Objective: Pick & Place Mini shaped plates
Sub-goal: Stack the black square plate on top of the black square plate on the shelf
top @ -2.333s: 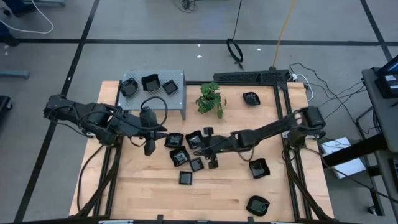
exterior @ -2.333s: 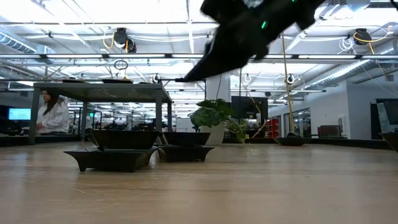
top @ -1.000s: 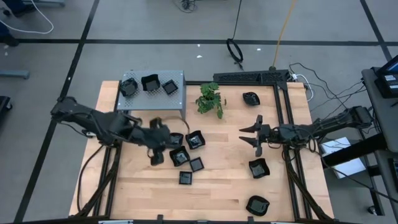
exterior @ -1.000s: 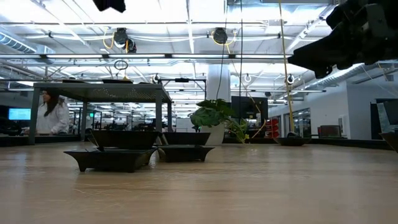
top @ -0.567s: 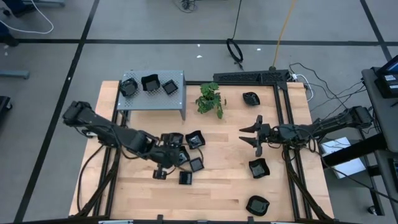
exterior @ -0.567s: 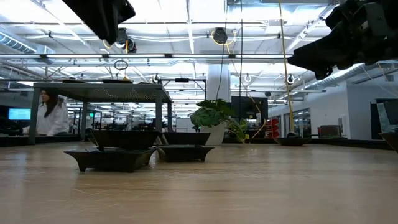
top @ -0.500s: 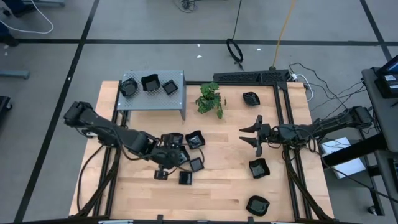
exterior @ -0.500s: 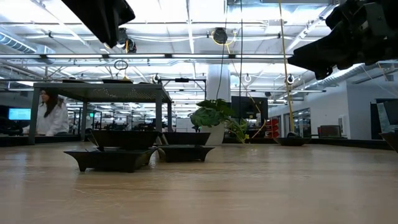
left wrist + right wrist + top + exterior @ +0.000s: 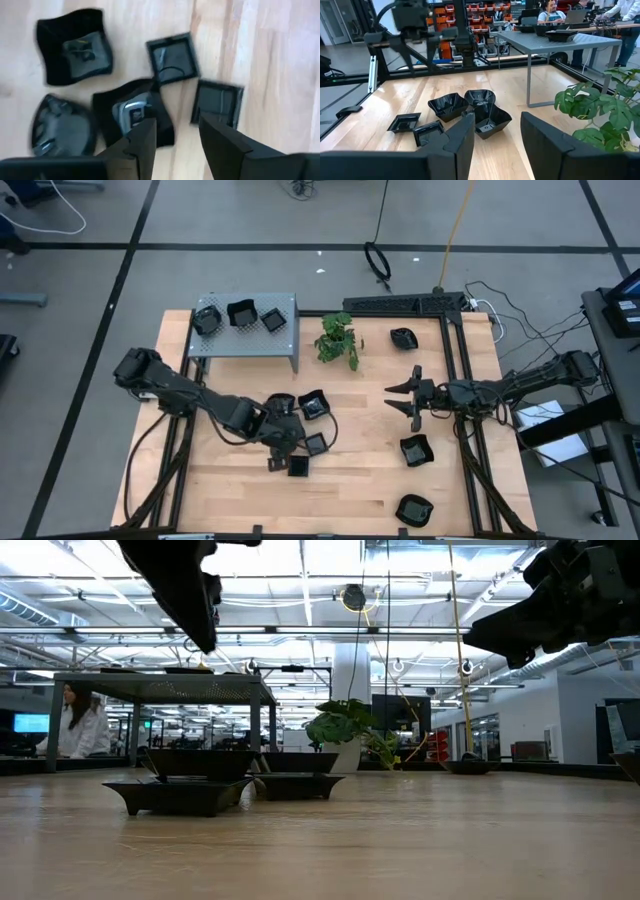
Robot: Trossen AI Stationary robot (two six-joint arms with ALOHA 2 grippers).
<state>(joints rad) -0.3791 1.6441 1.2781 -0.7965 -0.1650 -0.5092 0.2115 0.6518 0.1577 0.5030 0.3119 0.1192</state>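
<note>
Several mini shaped plates lie flat in a cluster [image 9: 313, 406] at mid-table. In the left wrist view I see a wavy plate [image 9: 132, 119], two small square plates [image 9: 172, 57] [image 9: 217, 100], another wavy one [image 9: 75, 45] and a rounded one [image 9: 62, 125]. My left gripper [image 9: 283, 452] [image 9: 177, 145] hangs open above this cluster, fingers pointing down, touching nothing. My right gripper [image 9: 405, 397] [image 9: 497, 140] waits open in the air toward the table's right. Three more plates sit on the shelf [image 9: 245, 320].
A green potted plant [image 9: 338, 340] stands beside the grey perforated shelf at the far side. Single black plates lie at far right [image 9: 403, 337], right of centre [image 9: 415, 450] and near right [image 9: 415, 510]. A person [image 9: 82, 725] sits in the room behind.
My left gripper has travelled from beside the shelf toward the table's near edge and right, coming over the cluster of plates, and stays open. The plates have not shifted. My right arm has pulled back from mid-table toward the right and risen a little.
</note>
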